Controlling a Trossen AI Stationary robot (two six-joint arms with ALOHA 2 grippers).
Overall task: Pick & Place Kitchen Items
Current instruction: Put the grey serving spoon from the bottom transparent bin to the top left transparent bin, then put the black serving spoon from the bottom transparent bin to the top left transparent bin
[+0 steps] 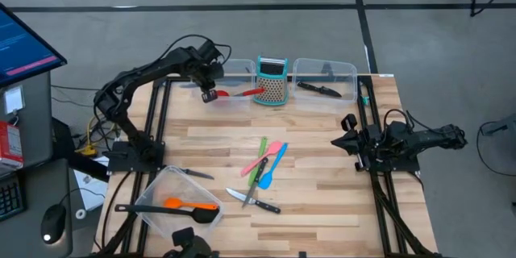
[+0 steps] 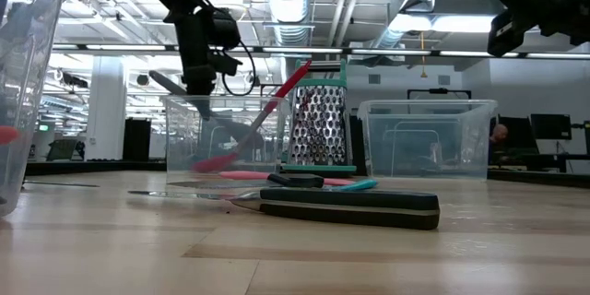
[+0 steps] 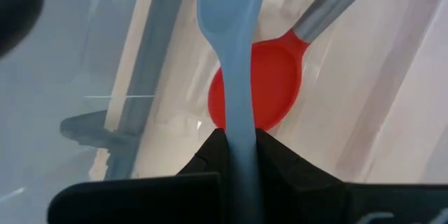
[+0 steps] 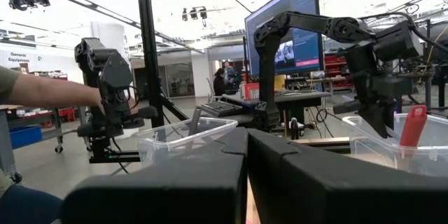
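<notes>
My left gripper (image 1: 209,93) is over the far left clear tub (image 1: 230,71) and is shut on a grey-blue spoon (image 3: 231,14). A red spoon (image 1: 243,93) with a grey mid-handle leans in that tub, its bowl (image 3: 260,84) on the tub floor just under the grey-blue spoon. My right gripper (image 1: 348,134) waits shut and empty at the table's right side. Green, pink and blue spatulas (image 1: 267,161) and two black-handled knives (image 1: 255,201) (image 1: 193,173) lie on the table. An orange spatula (image 1: 189,205) and a black spoon (image 1: 165,210) lie in the near left tub. My left gripper pinches the grey-blue spoon's handle (image 3: 238,122) between its two fingers. The fingers come from above, pointing down into the tub, and lie along the handle. The spoon's bowl end (image 3: 227,3) sticks out past the fingertips. I cannot tell whether it touches the tub.
A teal-framed metal grater (image 1: 272,81) stands between the two far tubs. The far right tub (image 1: 325,75) holds a black knife (image 1: 319,89). A person's arm (image 4: 42,91) shows beyond the table in the right wrist view. Bare table lies to the right of the spatulas and knives and at the near right.
</notes>
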